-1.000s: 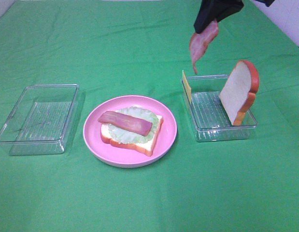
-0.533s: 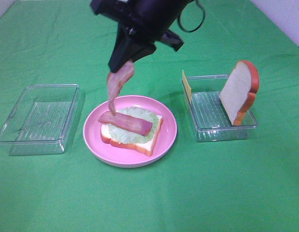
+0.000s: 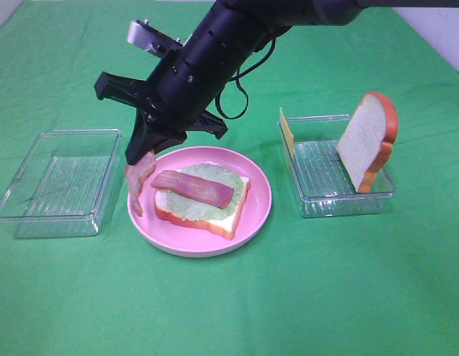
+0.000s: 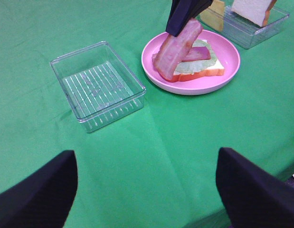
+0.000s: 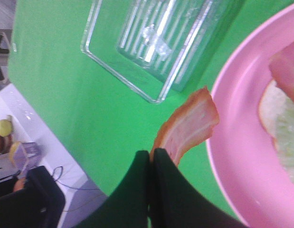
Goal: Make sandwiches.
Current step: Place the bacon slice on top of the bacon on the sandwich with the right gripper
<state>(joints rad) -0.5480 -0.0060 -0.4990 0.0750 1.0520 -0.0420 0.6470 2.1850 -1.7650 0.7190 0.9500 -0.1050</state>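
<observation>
Bacon (image 3: 135, 185) carried leftward, dangling beneath right claw (image 3: 144, 153)

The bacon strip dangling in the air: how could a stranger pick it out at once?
Find the round pink plate on the green cloth, then its side toward the clear tray without bread. There the right gripper pinches the bacon strip by its top end, so it hangs limp, while the other bacon strip lies flat on the lettuce.

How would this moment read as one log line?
right fingers: shut on bacon | bacon: hanging at plate rim | sandwich: lettuce, one strip | left fingers: open, empty
</observation>
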